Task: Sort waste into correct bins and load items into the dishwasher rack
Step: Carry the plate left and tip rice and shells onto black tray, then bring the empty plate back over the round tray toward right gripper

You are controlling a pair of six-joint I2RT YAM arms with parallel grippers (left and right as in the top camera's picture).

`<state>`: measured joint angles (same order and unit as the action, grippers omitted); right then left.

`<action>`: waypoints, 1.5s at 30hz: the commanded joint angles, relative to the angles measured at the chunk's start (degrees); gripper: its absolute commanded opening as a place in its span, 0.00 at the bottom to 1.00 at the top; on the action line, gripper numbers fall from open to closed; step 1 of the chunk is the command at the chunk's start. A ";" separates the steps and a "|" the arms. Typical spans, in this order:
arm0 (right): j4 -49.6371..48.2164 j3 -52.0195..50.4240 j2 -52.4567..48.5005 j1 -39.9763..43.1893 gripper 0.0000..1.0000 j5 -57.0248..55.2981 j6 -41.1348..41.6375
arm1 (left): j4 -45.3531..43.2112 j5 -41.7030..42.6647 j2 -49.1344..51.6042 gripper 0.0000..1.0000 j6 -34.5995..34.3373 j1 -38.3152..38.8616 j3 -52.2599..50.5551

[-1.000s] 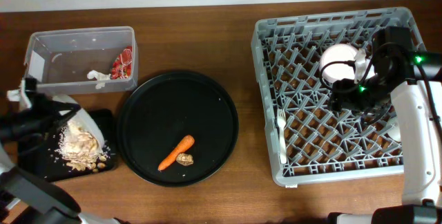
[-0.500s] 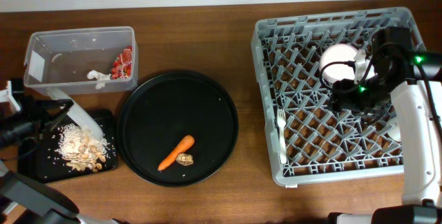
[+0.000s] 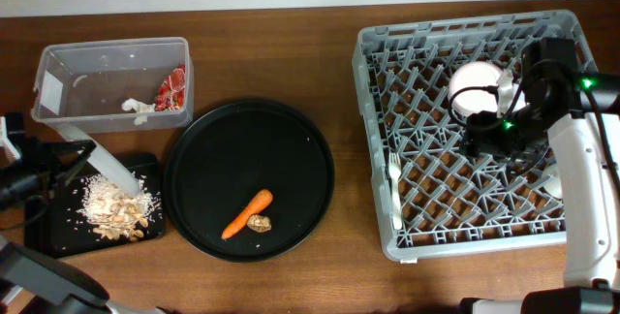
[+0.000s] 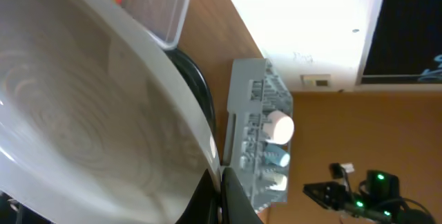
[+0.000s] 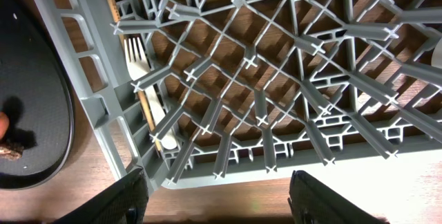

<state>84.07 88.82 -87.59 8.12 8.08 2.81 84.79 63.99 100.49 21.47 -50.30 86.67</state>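
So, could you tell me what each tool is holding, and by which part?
The left tool grips the plate by its rim. The right tool is open above the rack and holds nothing.

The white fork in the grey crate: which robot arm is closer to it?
Right. The right gripper hovers over the rack, not far from the fork. The left gripper is far off at the table's left edge, holding the plate.

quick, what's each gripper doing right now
Left gripper: shut on the pale grey round plate, tilted over the shallow black rectangular tray.
Right gripper: open, holding nothing, over the large grey plastic dishwasher rack.
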 commanded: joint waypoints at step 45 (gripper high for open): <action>0.59 -0.42 0.11 0.11 0.74 -0.57 -0.72 | -24.02 -46.66 8.33 0.38 -23.80 81.09 2.10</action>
<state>84.20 88.82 -87.59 8.12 8.01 2.72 59.40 17.78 109.54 -1.80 31.68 86.80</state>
